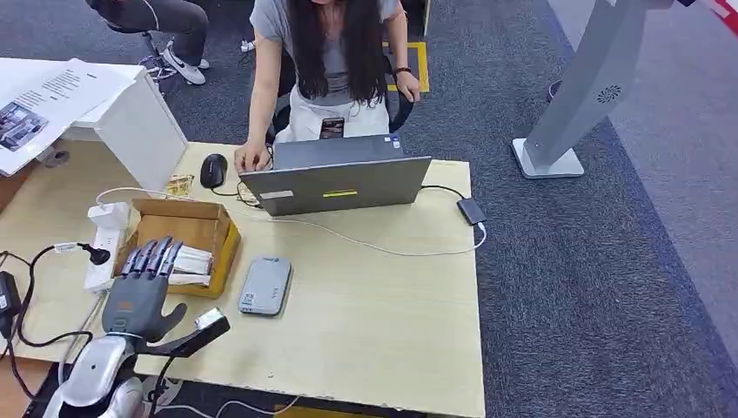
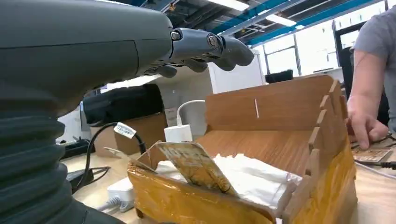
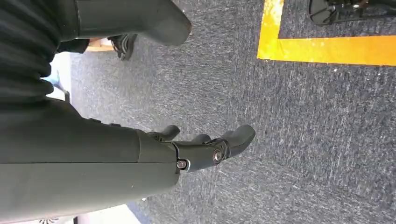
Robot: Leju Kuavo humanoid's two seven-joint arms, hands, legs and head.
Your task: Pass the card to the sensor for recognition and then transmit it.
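Table (image 1: 374, 313), then cardboard box (image 1: 187, 228). Left hand (image 1: 139, 292) hovers over it, fingers apart, empty. Card (image 2: 196, 165) leans in box: likely light, stiff, slick; pinch exposed upper edge. Right hand (image 3: 187, 154) empty, loosely spread above carpet.

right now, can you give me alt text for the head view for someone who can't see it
The robot's left hand hovers with fingers spread over an open cardboard box on a wooden table, a grey card reader beside it. Across the table, a person works at a laptop.
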